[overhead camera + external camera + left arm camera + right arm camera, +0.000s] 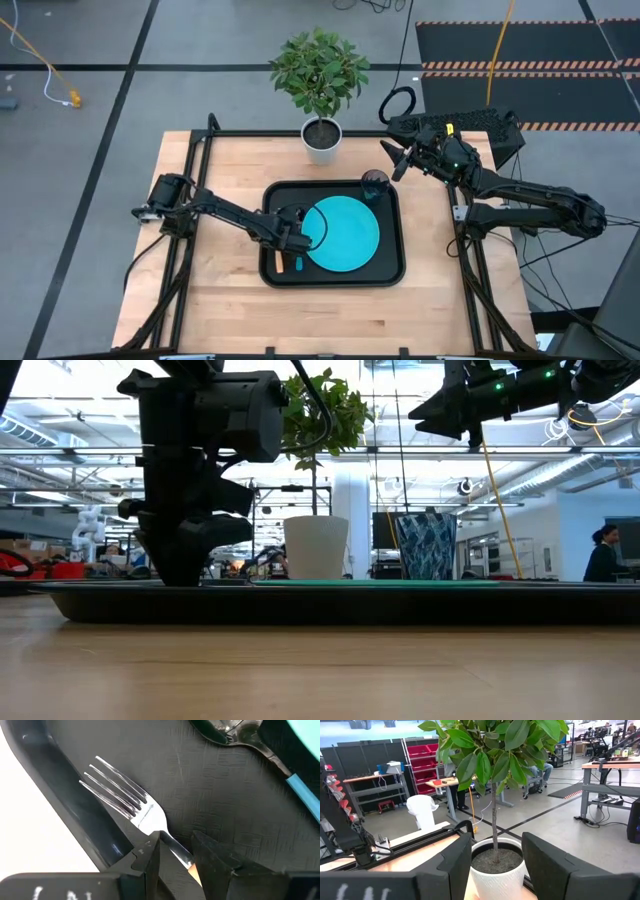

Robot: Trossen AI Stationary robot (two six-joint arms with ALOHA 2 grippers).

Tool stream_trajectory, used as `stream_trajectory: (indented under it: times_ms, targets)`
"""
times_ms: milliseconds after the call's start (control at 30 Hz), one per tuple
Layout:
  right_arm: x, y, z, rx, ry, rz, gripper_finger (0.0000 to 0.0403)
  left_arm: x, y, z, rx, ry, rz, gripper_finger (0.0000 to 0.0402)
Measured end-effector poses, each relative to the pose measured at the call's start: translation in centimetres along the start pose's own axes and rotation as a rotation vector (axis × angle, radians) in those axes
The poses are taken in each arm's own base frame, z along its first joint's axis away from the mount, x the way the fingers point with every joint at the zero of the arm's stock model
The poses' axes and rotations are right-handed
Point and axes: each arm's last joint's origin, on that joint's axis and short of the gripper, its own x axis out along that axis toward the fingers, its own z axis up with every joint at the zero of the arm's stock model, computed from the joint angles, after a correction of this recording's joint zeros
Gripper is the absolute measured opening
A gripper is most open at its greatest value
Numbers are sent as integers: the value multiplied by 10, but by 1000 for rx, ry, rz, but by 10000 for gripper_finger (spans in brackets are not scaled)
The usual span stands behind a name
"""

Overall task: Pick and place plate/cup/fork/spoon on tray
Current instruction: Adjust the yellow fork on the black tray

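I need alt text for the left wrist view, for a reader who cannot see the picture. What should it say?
The left gripper has its two dark fingers on either side of the fork at its neck, the fork lying flat on the black tray near the rim. The spoon, with its light blue handle, lies farther in, beside the edge of the turquoise plate.

Grey floor (200, 40), red shelving (422, 755)
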Motion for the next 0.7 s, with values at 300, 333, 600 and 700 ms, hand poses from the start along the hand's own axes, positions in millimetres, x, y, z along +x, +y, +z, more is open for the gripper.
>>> stream_trajectory:
  times_ms: [300,333,600,700]
  targets:
    - [0,0,0,-1,0,-2,169,1,1,3,21,10,-4,117]
    - [0,0,0,-1,-1,-2,169,1,2,3,20,12,-5,117]
    - [0,0,0,-1,-1,-3,169,3,6,8,78,22,6,117]
    - [0,0,0,-5,-1,-3,169,4,6,9,115,18,9,117]
